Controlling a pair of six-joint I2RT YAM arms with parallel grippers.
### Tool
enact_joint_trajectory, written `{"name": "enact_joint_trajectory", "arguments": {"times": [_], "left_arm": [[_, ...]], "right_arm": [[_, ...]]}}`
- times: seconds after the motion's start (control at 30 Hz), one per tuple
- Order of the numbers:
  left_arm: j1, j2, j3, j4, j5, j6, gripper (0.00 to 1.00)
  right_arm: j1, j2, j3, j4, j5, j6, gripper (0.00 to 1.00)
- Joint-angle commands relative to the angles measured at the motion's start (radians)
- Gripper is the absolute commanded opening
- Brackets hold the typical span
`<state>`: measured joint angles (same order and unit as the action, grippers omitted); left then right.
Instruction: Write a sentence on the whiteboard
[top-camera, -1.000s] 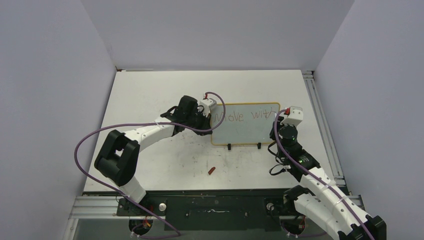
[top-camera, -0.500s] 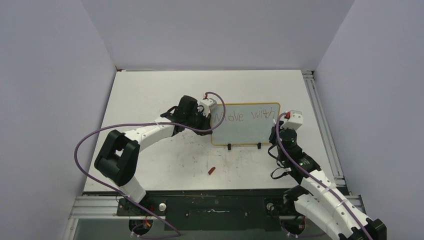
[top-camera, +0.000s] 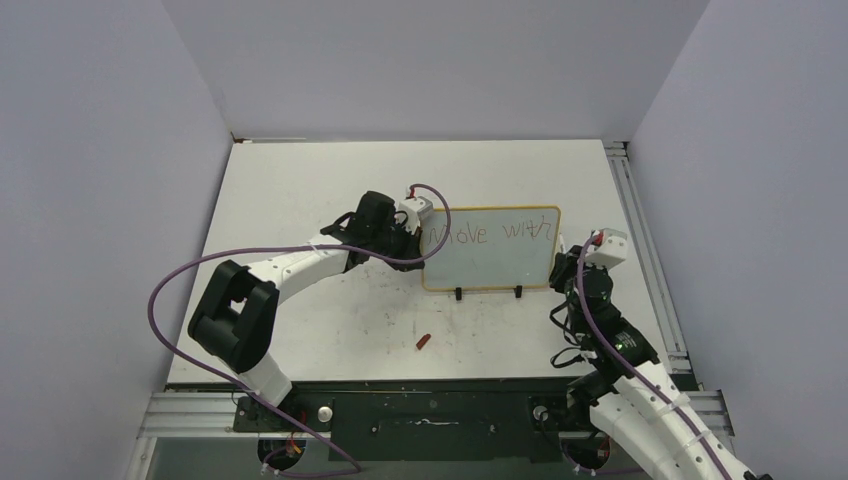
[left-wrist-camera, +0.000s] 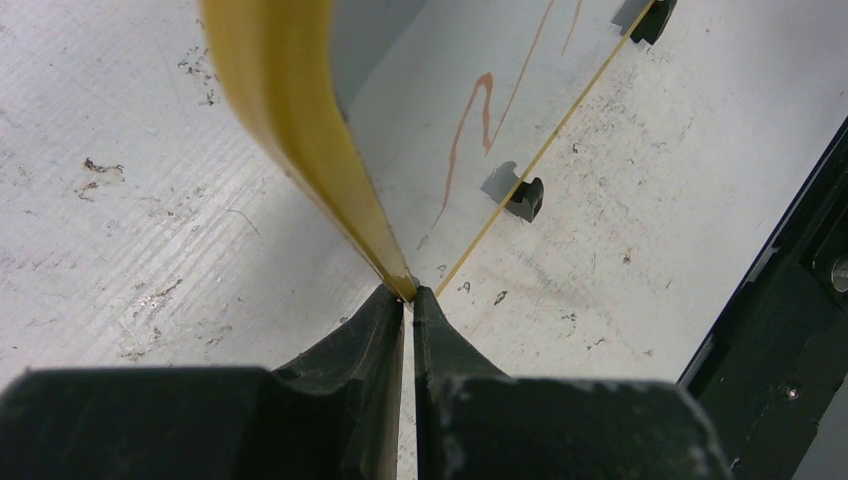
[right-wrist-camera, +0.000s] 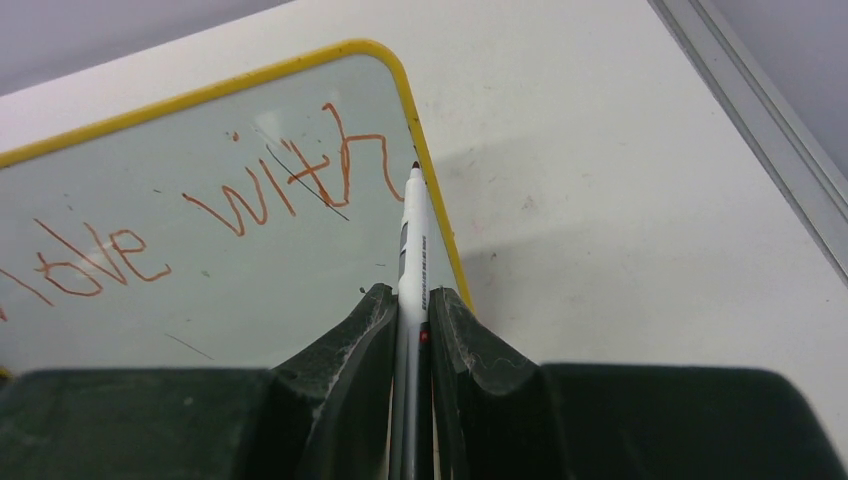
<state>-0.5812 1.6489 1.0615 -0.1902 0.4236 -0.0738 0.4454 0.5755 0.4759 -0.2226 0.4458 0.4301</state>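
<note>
Pulled back slightly since a second ago, the right gripper (right-wrist-camera: 408, 300) now sits just off the whiteboard's right edge. The whiteboard (top-camera: 490, 265) itself has not shifted: it stands mid-table, right of centre, on two small black feet (top-camera: 459, 294), its yellow frame around a pale glossy face. The sentence (top-camera: 485, 233) so far is one line of reddish-brown handwriting along the top, reading "Move with". The right gripper is clamped narrowly on a white marker (right-wrist-camera: 412, 235), whose dark tip points at the yellow frame just beside the "h"; contact cannot be judged. The left gripper (left-wrist-camera: 408, 298) is pinched tight on the board's left frame edge. A small red object (top-camera: 424, 341) lies on the scuffed white table (top-camera: 320, 180), in front of the board.
</note>
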Motion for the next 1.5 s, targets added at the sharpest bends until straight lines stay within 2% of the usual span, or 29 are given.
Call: {"name": "enact_joint_trajectory", "arguments": {"times": [0.0,0.57,0.9,1.07,1.2,1.47], "left_arm": [[0.0,-0.037,0.056,0.006,0.017,0.005,0.04],[0.001,-0.055,0.054,-0.007,0.046,0.041,0.04],[0.007,-0.058,0.058,-0.037,0.044,0.037,0.04],[0.007,-0.057,0.06,-0.037,0.058,0.029,0.04],[0.009,-0.06,0.058,-0.035,0.055,0.029,0.04],[0.008,-0.063,0.057,-0.027,0.051,0.018,0.04]], "right_arm": [[-0.004,-0.036,0.061,0.003,-0.046,-0.025,0.05],[-0.004,-0.086,0.104,-0.047,-0.417,-0.063,0.05],[0.016,-0.088,0.053,0.043,-0.603,-0.038,0.05],[0.058,-0.107,-0.028,0.147,-0.583,0.034,0.05],[0.145,-0.059,-0.064,0.212,-0.52,0.052,0.05],[0.502,0.08,-0.11,0.395,-0.15,0.034,0.05]]}}
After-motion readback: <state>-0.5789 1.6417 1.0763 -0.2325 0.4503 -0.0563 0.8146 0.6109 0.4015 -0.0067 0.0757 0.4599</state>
